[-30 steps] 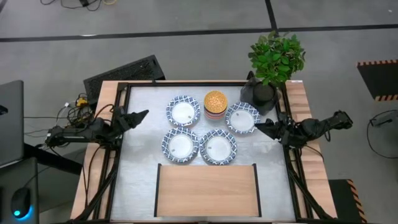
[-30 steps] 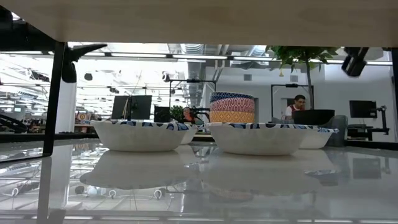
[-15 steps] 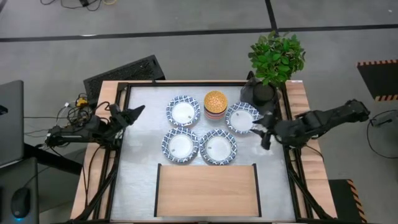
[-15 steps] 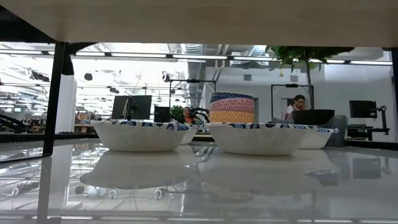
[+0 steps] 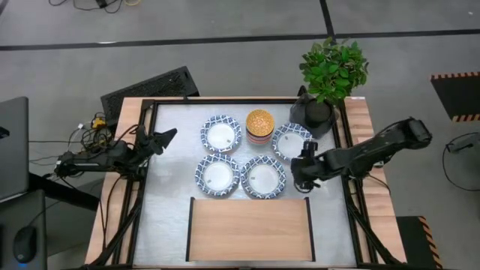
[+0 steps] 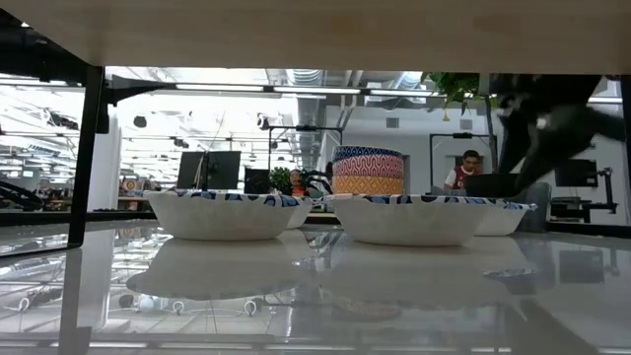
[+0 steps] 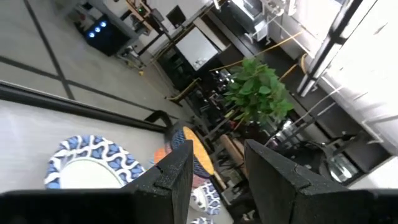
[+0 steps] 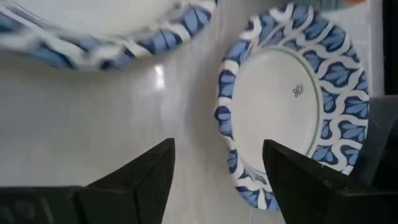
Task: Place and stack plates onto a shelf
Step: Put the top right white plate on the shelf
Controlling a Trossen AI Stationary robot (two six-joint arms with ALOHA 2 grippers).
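Observation:
Four blue-rimmed plates rest flat on the grey tabletop: far left [image 5: 221,135], far right [image 5: 292,142], near left [image 5: 218,175] and near right [image 5: 263,176]. The light-wood shelf [image 5: 249,229] stands at the near edge. My right gripper [image 5: 304,178] points down, open, above the tabletop between the two right plates. In its wrist view its open fingers [image 8: 217,180] stand beside the far right plate's rim [image 8: 227,118]. My left gripper [image 5: 168,136] waits open at the table's left edge, also open in its wrist view [image 7: 217,180].
A patterned bowl [image 5: 259,124] of orange grains stands between the two far plates. A potted plant [image 5: 330,71] fills the far right corner, close behind the far right plate. A black frame [image 5: 225,101] runs round the table. In the low view the right arm [image 6: 542,118] is blurred.
My right gripper has swung from the table's right edge toward the near edge and a little left. It has tipped from level to pointing down and come in between the two right plates. It now shows in the low view. The plates have not moved.

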